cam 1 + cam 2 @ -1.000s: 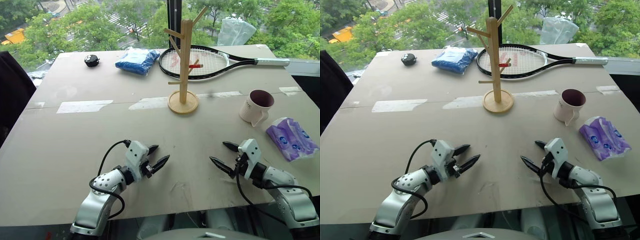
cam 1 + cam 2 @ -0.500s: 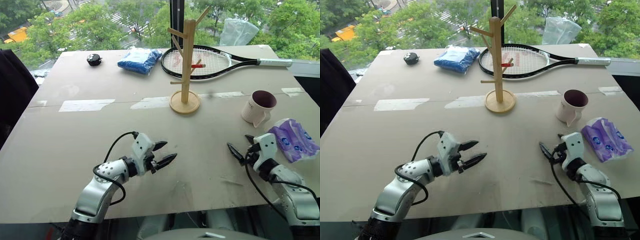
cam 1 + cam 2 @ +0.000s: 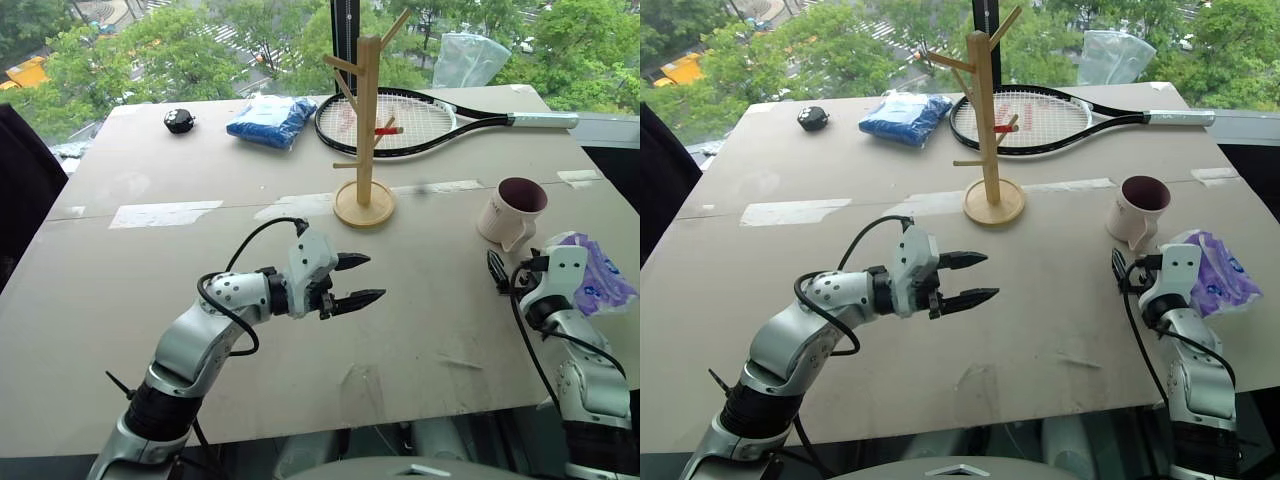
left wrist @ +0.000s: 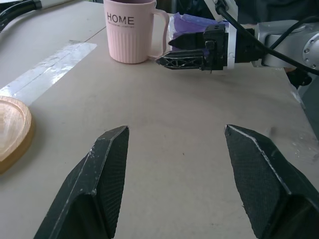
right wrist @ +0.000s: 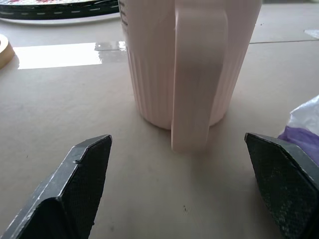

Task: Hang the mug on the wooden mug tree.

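Both arms had moved vs the earlier frames: left gripper (image 3: 358, 281) rose off the table (image 3: 150, 260) & swung toward centre, right gripper (image 3: 497, 270) slid out & fwd until it sat just short of the mug (image 3: 513, 211). L to R: left gripper hung above mid-table, fingers spread, empty. Wooden mug tree (image 3: 363, 120) stood upright at centre-back, well apart from the mug. Mug stood upright near the right edge, handle facing the right gripper, purple pack (image 3: 590, 275) just beside it. Right gripper was spread wide, empty, lined up w/ the handle (image 5: 198, 74). Best approach, I'd judge: ease fwd, straddle the handle squarely, close gently so the mug doesn't tip or skid.
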